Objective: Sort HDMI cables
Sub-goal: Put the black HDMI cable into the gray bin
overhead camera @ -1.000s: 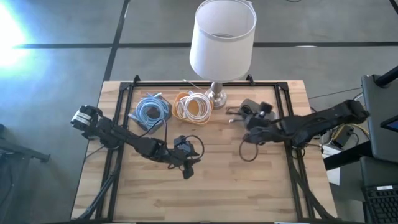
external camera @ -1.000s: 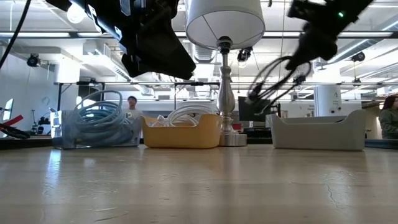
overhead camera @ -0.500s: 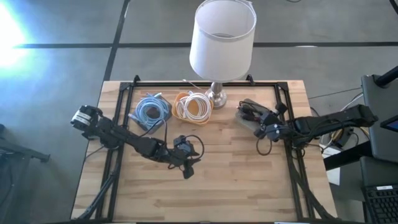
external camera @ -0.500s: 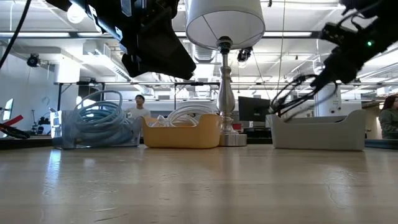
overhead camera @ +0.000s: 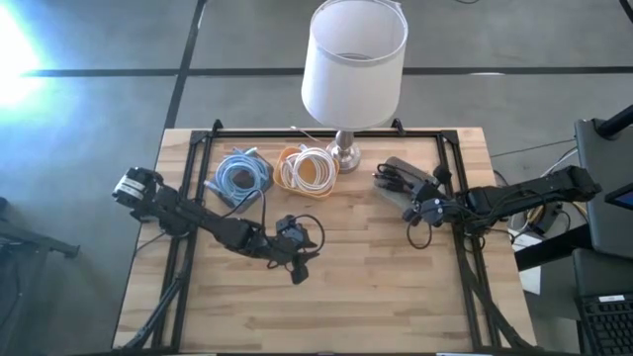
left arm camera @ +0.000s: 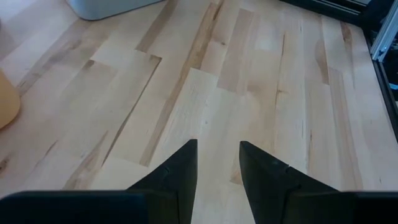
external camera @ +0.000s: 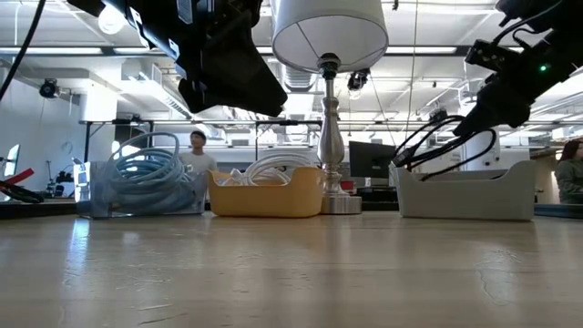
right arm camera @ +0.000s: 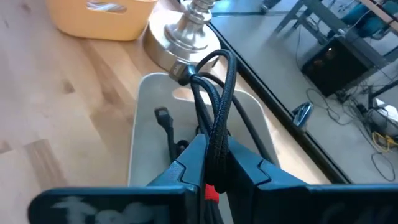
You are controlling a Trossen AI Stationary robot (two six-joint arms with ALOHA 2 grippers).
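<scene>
Carrying black HDMI cable [right arm camera: 214,106], right gripper [overhead camera: 427,210] has shifted slightly and lowered over grey tray [right arm camera: 140,124]; fingers clamped on it. Release likely next. Left gripper [overhead camera: 293,255] idle mid-surface, fingers part-open, empty.

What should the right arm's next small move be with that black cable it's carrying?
Probably lower a little and release. The right tool is shut on the black cable, which hangs above the grey tray; another black cable already lies inside. In the low view the loop sits just above the tray's rim.
</scene>
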